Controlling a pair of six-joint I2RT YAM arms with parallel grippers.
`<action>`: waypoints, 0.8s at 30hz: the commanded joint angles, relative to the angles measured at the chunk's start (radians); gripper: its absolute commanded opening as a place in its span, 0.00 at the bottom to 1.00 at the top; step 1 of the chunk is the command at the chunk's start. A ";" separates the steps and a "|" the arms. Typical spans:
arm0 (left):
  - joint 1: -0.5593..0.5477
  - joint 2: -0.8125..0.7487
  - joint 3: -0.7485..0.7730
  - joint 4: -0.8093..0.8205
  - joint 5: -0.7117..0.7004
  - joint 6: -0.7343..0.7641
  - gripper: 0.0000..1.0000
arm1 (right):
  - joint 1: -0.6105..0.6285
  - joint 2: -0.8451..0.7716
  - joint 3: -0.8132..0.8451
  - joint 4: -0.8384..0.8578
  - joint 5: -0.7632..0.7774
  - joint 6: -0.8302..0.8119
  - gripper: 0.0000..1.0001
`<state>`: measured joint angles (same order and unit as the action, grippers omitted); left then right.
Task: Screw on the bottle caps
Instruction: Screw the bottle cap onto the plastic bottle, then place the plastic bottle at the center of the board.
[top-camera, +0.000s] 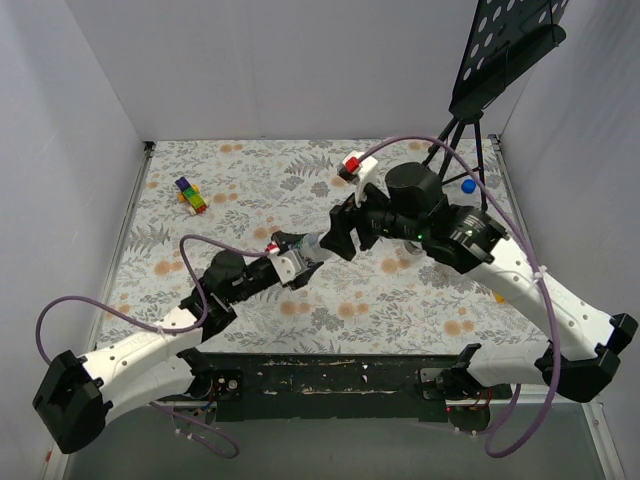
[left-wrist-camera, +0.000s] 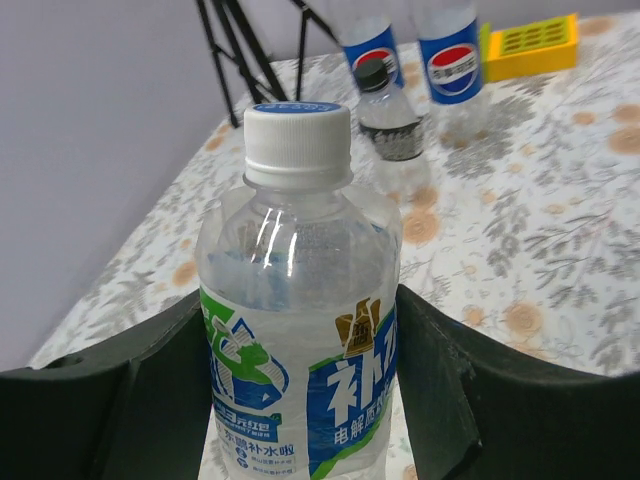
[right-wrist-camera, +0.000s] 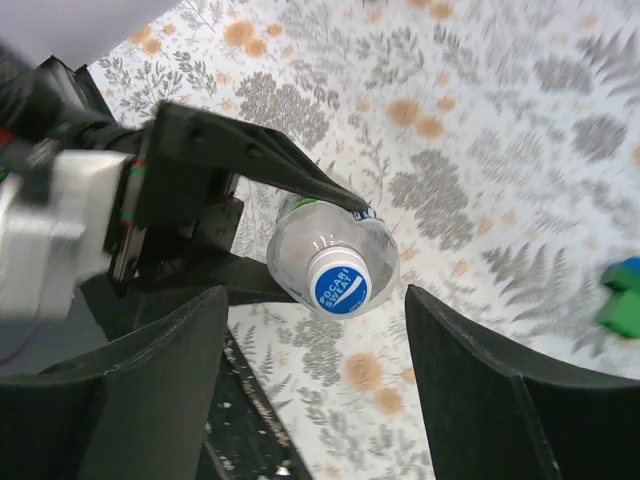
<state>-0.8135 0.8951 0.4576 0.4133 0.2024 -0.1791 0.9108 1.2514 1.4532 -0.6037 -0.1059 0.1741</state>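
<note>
The cap (left-wrist-camera: 298, 135), white-sided with a blue top, sits on the neck of a clear bottle (left-wrist-camera: 300, 330) with a blue, green and white label. The left fingers (left-wrist-camera: 470, 390) pinch the bottle's body from both sides. They hold it off the tabletop (top-camera: 250, 330) near the middle, tilted with its neck toward the right arm. The right fingers (right-wrist-camera: 500, 400) are spread wide on either side of the cap, with a clear gap on each side and no contact.

There is bare floral cloth to the left of the two arms and in front of them. White walls (top-camera: 80, 150) close off the left, back and right edges. Toy blocks (top-camera: 190, 194) lie near the back left, well apart from the bottle. A blue-capped bottle stands at the back right, beside the legs of a music stand (top-camera: 500, 60).

In the left wrist view, two blue-labelled bottles (left-wrist-camera: 452, 60) are cut off by the top edge, so their necks cannot be seen. A black-capped bottle (left-wrist-camera: 388, 115) stands just in front of them and a yellow block (left-wrist-camera: 527, 42) is beside them. From above, the right arm covers most of these bottles. A green and blue block (right-wrist-camera: 622, 300) is clipped by the right edge of the right wrist view.

How full the held bottle is cannot be made out.
</note>
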 joint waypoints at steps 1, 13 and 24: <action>0.147 0.053 0.093 -0.038 0.490 -0.245 0.00 | 0.005 -0.067 0.111 -0.119 -0.075 -0.361 0.78; 0.241 0.203 0.167 0.090 1.032 -0.528 0.00 | 0.005 -0.124 0.078 -0.303 -0.414 -0.788 0.73; 0.241 0.225 0.176 0.087 1.071 -0.539 0.00 | 0.005 -0.007 0.122 -0.347 -0.471 -0.864 0.62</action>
<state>-0.5777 1.1275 0.5976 0.4831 1.2366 -0.7078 0.9123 1.2201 1.5299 -0.9340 -0.5316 -0.6392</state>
